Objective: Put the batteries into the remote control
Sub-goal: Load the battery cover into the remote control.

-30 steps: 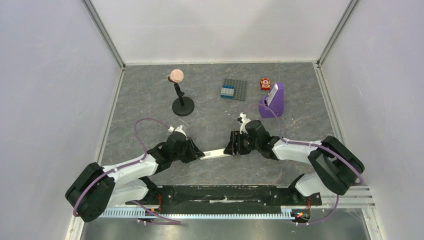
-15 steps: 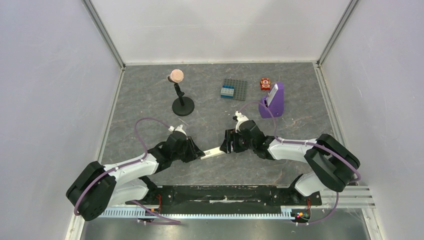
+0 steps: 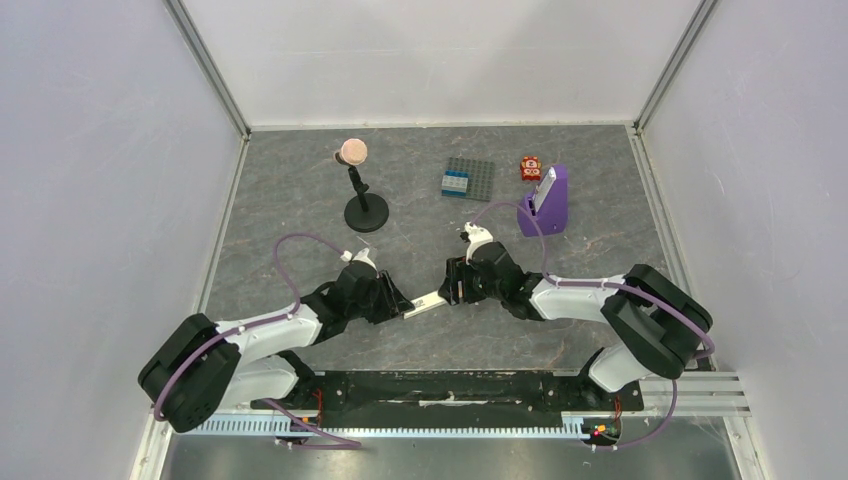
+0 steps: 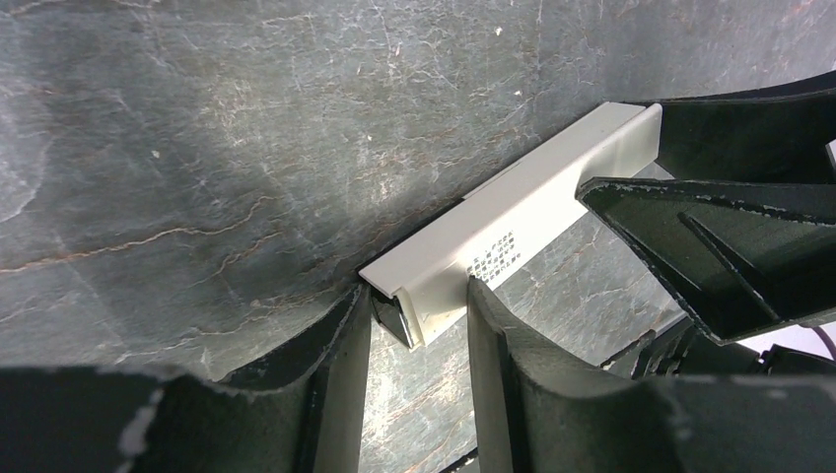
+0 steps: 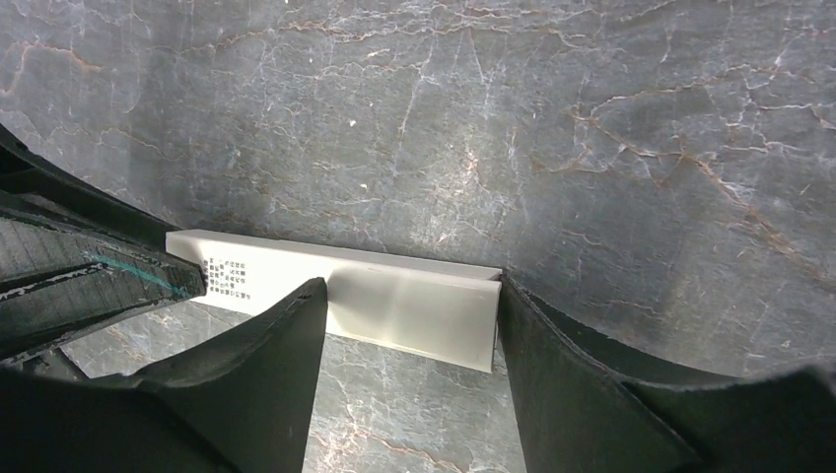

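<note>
The remote control (image 3: 428, 302) is a slim white bar held between my two grippers, low over the grey tabletop. My left gripper (image 3: 402, 306) is shut across its left end; in the left wrist view both fingers (image 4: 493, 365) press its sides (image 4: 513, 232). My right gripper (image 3: 452, 293) is partly open around its other end. In the right wrist view its right finger (image 5: 537, 335) bears on the remote's end face (image 5: 409, 301) and its left finger crosses in front of the bar. No battery shows in any view.
A black stand with a pink ball (image 3: 353, 152) is at the back left. A grey baseplate with bricks (image 3: 468, 179), a small red object (image 3: 530, 167) and the purple wedge stand (image 3: 548, 201) are at the back right. The enclosure walls are white.
My right gripper has moved left toward the left gripper, and the visible stretch of remote between them has shortened. The left gripper has barely moved.
</note>
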Controlling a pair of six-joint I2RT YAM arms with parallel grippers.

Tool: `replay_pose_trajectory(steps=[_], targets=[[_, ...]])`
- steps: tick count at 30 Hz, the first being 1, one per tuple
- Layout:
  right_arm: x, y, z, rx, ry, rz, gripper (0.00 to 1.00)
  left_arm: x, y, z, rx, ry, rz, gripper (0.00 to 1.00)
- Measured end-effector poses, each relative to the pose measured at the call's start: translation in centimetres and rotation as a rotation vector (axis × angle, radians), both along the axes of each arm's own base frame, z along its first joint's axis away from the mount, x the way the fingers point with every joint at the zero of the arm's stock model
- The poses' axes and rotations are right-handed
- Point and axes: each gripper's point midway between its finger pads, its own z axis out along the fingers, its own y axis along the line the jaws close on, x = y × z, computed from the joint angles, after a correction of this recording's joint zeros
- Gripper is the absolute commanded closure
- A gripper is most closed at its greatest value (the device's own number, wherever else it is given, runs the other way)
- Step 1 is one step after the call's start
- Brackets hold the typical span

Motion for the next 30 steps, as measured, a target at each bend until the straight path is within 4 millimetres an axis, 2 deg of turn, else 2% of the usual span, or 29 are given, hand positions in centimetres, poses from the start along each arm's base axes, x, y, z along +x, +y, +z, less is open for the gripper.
replay_pose_trajectory(steps=[5,7,14,16,30], targets=[[0.1,0.0,-0.1,-0.002,-0.006,-0.006,0.41,0.0,0.0,0.0,0.0,-0.001,0.001,0.7],[0.1,0.0,-0.1,-0.002,-0.006,-0.005,0.42,0.0,0.0,0.0,0.0,-0.001,0.002,0.79],[0.1,0.0,-0.2,-0.004,-0.007,-0.006,0.43,0.0,0.0,0.0,-0.002,0.004,0.007,0.91],[0.2,0.1,-0.2,-0.008,-0.013,-0.008,0.43,0.0,0.0,0.0,-0.002,0.007,0.009,0.98],[0.8,1.0,0.0,-0.086,-0.097,-0.005,0.39,0.1,-0.1,0.1,-0.007,0.038,0.041,0.98]])
